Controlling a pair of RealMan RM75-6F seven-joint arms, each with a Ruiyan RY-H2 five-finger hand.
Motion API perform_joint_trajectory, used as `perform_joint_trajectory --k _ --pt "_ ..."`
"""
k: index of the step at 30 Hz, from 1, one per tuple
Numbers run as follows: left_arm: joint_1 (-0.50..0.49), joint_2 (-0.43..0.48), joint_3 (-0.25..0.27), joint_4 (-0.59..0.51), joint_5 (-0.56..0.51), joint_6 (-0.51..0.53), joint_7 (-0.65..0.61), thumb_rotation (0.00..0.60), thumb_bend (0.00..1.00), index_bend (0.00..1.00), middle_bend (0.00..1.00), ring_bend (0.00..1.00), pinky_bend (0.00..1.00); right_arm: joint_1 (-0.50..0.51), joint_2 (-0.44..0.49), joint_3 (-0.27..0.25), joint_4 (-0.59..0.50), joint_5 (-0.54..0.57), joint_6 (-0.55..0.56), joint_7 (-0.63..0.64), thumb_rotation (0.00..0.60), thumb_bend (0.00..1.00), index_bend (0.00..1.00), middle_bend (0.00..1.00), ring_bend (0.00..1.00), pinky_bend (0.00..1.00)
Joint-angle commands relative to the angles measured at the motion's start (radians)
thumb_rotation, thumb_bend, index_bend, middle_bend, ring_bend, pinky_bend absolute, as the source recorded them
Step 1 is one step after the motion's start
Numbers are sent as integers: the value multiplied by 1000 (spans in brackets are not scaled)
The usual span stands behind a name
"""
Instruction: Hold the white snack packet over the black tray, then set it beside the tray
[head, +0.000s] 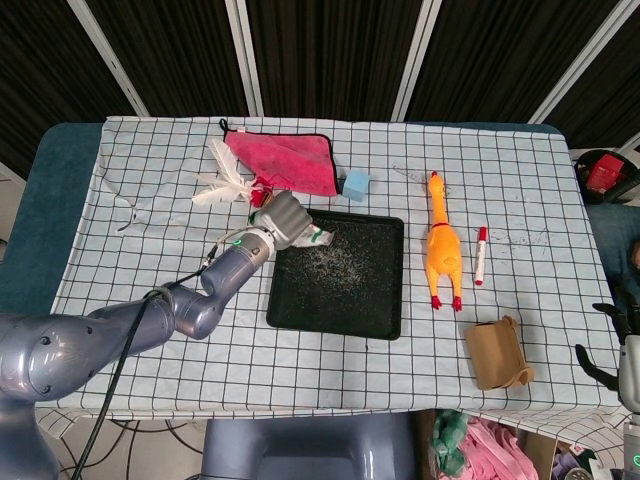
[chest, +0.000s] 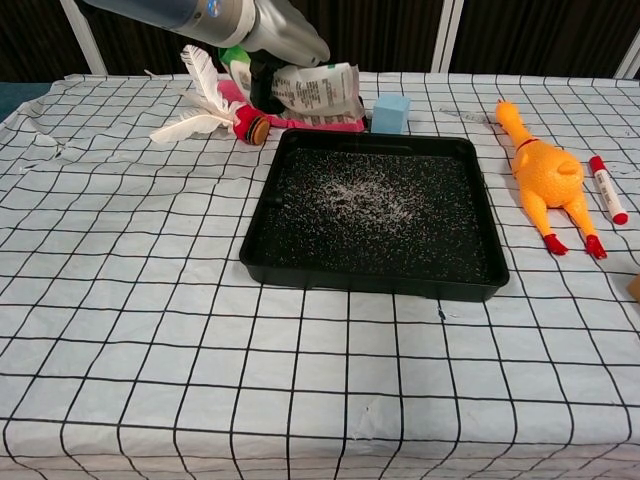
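My left hand (head: 283, 217) grips the white snack packet (chest: 320, 91) in the air above the far left corner of the black tray (chest: 470, 270). In the head view only the packet's (head: 315, 236) lower end shows beyond the hand, over the tray's (head: 385, 325) left rim. In the chest view the left hand (chest: 285, 42) is at the top, with the packet hanging tilted to its right. The tray's floor is sprinkled with pale crumbs. A dark part at the head view's right edge may be my right hand (head: 610, 345); how it stands cannot be made out.
Behind the tray lie a pink cloth (head: 285, 160), a white feather shuttlecock (chest: 205, 115) and a blue block (chest: 391, 113). To its right are a yellow rubber chicken (head: 441, 245) and a red marker (head: 481, 255). A brown box (head: 497, 352) sits near the front right.
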Motion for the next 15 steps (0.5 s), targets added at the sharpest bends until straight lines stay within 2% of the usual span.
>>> perform_joint_trajectory --k 1,8,15 --pt "18 4 -22 6 6 -10 -32 600 622 429 459 355 490 0 0 0 0 0 0 0 600 232 292 87 143 256" --pt "19 17 -29 9 20 -34 -39 600 620 405 433 347 475 0 0 1 -1 3 -1 -2 600 232 292 87 143 256" --pt "-3 19 -7 12 -16 -62 -19 600 612 388 411 330 462 0 0 1 -2 3 -1 -3 600 233 292 87 143 256"
